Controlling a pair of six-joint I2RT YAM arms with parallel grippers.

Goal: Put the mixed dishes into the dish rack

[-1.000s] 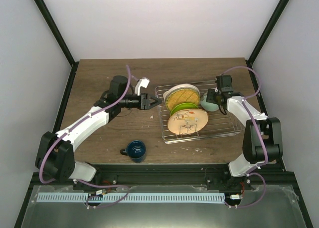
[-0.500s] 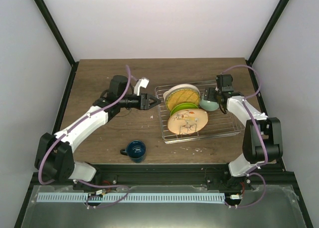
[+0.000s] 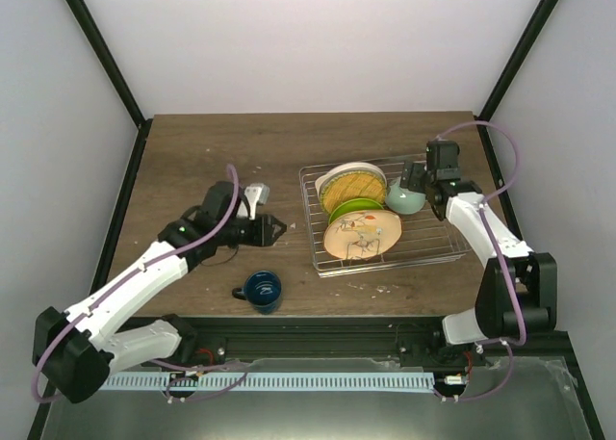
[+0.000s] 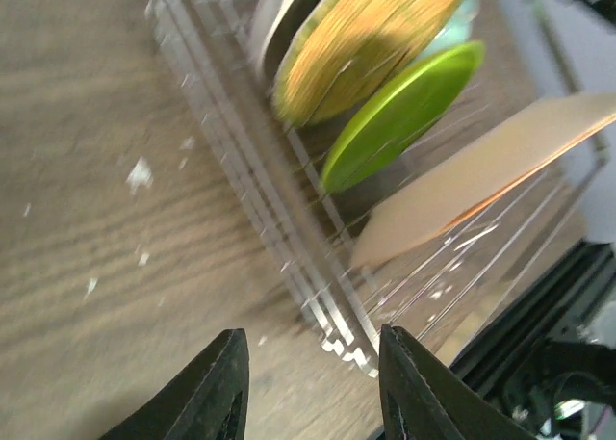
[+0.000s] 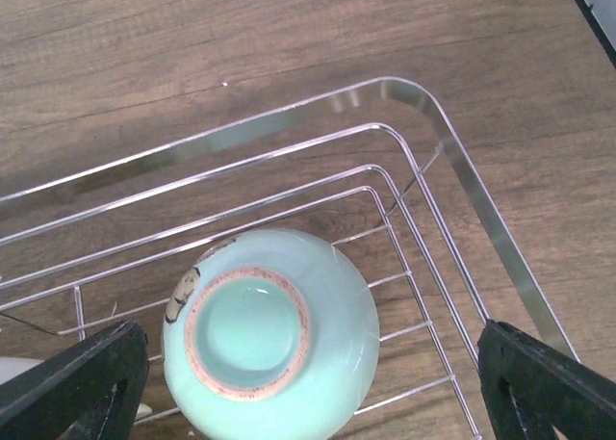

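Left gripper [image 3: 275, 228] backs off the rack [image 5: 462, 170], part-spread, empty. My right gripper [image 3: 414, 184] now gapes wide above the bowl [image 5: 271, 336], upside down in the rack's corner; mug [image 3: 262, 288] sits on table [image 3: 192, 151].

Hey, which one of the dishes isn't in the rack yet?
The dark blue mug: it stands alone on the table, apart from the dish rack, while the plates and the mint bowl sit inside it.
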